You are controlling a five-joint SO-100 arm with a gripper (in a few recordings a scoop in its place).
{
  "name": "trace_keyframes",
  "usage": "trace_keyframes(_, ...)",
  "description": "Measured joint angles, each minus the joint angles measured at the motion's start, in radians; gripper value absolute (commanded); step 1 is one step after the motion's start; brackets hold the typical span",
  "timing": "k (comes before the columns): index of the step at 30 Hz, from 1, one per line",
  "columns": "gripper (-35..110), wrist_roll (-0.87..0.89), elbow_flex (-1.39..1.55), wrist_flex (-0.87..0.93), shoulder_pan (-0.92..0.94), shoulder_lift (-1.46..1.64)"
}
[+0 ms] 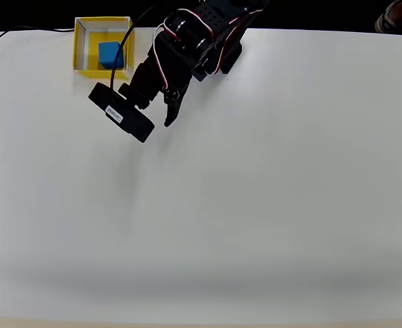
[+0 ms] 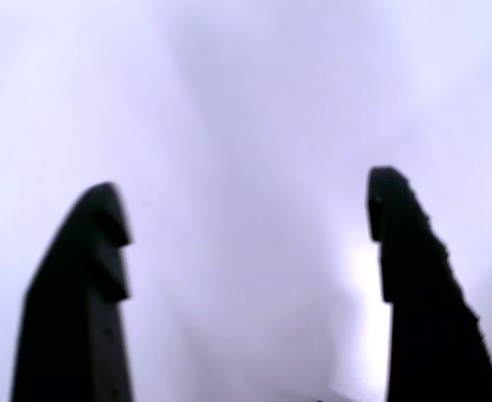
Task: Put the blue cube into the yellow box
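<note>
In the overhead view the blue cube (image 1: 110, 55) rests inside the yellow box (image 1: 82, 48), at the table's far left edge, toward the box's right wall. My black gripper (image 1: 161, 109) hangs to the right of and below the box, apart from it, its fingers spread. In the wrist view the gripper (image 2: 248, 197) is open with two dark fingers (image 2: 91, 276) wide apart and nothing but blurred white table between them.
The white table (image 1: 256, 205) stretches wide below and to the right of the arm. A black cable (image 1: 9, 34) runs along the far left edge. My arm's base (image 1: 215, 27) stands at the far edge, right of the box.
</note>
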Motion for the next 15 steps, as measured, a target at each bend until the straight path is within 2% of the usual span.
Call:
trace_keyframes(6,1,0.000,0.155,-0.018,-0.272,0.109)
trace_keyframes(15,0,-0.020,0.420,-0.100,-0.451,0.285)
